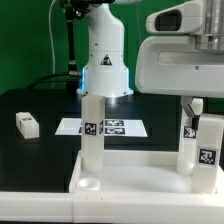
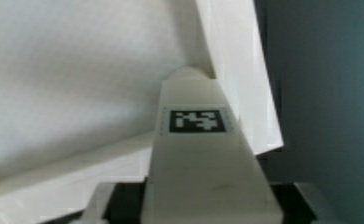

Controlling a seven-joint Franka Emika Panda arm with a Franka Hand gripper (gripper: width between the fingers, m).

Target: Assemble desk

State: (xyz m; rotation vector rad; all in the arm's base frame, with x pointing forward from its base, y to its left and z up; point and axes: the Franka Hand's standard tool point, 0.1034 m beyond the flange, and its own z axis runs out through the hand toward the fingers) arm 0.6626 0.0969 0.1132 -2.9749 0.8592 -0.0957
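The white rimmed tabletop (image 1: pixel 130 170) lies in the foreground. One white leg (image 1: pixel 93 135) stands upright in its corner on the exterior view's left, with an empty round socket (image 1: pixel 88 184) in front of it. Two more tagged legs (image 1: pixel 208 150) (image 1: pixel 187 135) stand at the right end. My gripper (image 1: pixel 195 107) comes down onto those right legs. In the wrist view my gripper (image 2: pixel 200 203) is shut on a tagged leg (image 2: pixel 202 150), with dark fingers (image 2: pixel 118 203) on both sides. The tabletop's rim (image 2: pixel 223 50) lies beyond the leg's tip.
A fourth leg (image 1: pixel 27 124) lies loose on the black table at the exterior view's left. The marker board (image 1: pixel 110 127) lies flat behind the tabletop. The robot's white base (image 1: pixel 105 60) stands at the back centre.
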